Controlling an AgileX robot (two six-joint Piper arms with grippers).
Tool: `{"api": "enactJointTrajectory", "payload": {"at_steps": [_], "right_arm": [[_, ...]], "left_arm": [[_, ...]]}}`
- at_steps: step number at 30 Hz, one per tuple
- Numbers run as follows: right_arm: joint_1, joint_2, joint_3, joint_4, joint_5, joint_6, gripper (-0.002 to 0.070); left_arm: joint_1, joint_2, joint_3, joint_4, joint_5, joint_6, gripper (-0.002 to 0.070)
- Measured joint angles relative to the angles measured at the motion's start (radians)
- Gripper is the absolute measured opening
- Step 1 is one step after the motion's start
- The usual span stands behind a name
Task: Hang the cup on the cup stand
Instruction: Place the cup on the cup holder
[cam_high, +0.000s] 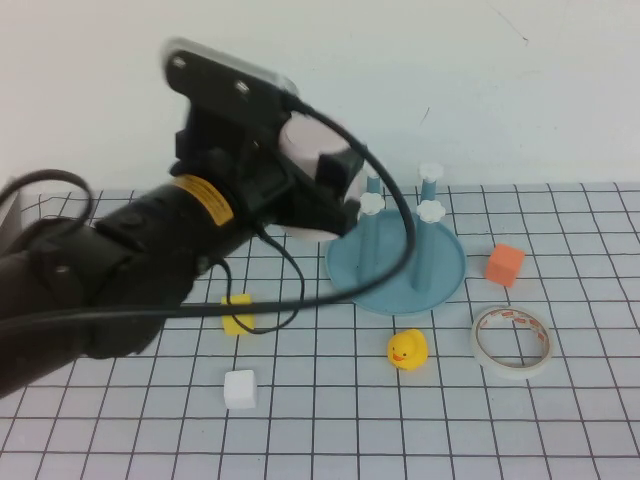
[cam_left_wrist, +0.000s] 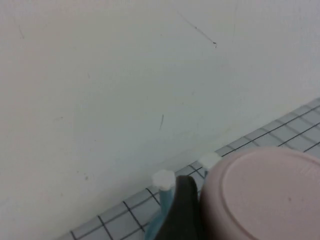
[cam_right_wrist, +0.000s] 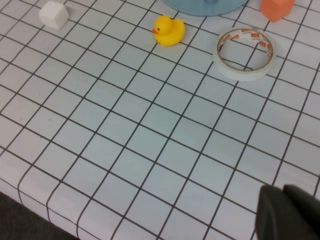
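Observation:
My left gripper (cam_high: 322, 178) is open at the pale pink cup (cam_high: 303, 148), just left of the cup stand (cam_high: 440, 278) and about level with its peg tops. The stand is a light-blue dish with blue pegs capped by white flower knobs (cam_high: 430, 211). In the left wrist view the cup's round bottom (cam_left_wrist: 265, 195) fills the corner beside a dark finger (cam_left_wrist: 182, 212), with a white knob (cam_left_wrist: 163, 179) just behind. My right gripper (cam_right_wrist: 290, 212) is shut and empty, well above the near table; it is out of the high view.
A yellow duck (cam_high: 408, 350), a white tape roll (cam_high: 512, 341) and an orange block (cam_high: 504, 264) lie right of and in front of the stand. A yellow block (cam_high: 238, 313) and a white cube (cam_high: 240, 389) lie front left. The wall stands close behind.

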Motion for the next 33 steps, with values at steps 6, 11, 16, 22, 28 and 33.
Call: {"api": "enactJointTrajectory", "payload": {"at_steps": [6,11,16,22,28,33], "right_arm": [[0.000,0.000,0.000,0.001,0.000,0.000,0.0001],[0.000,0.000,0.000,0.002,0.000,0.000,0.0001],[0.000,0.000,0.000,0.002,0.002,0.000,0.0001],[0.000,0.000,0.000,0.002,0.002,0.000,0.0001],[0.000,0.000,0.000,0.002,0.002,0.000,0.0001],[0.000,0.000,0.000,0.002,0.002,0.000,0.0001]], "left_arm": [[-0.002,0.057,0.000,-0.018,-0.101,0.216,0.0553],[-0.002,0.065,0.000,-0.017,-0.215,0.176,0.0553],[-0.002,0.145,-0.020,-0.014,-0.424,0.063,0.0553],[-0.002,0.301,-0.155,0.022,-0.398,0.040,0.0553],[0.007,0.477,-0.321,0.030,-0.393,0.012,0.0553],[0.043,0.587,-0.410,0.030,-0.393,-0.021,0.0553]]}}
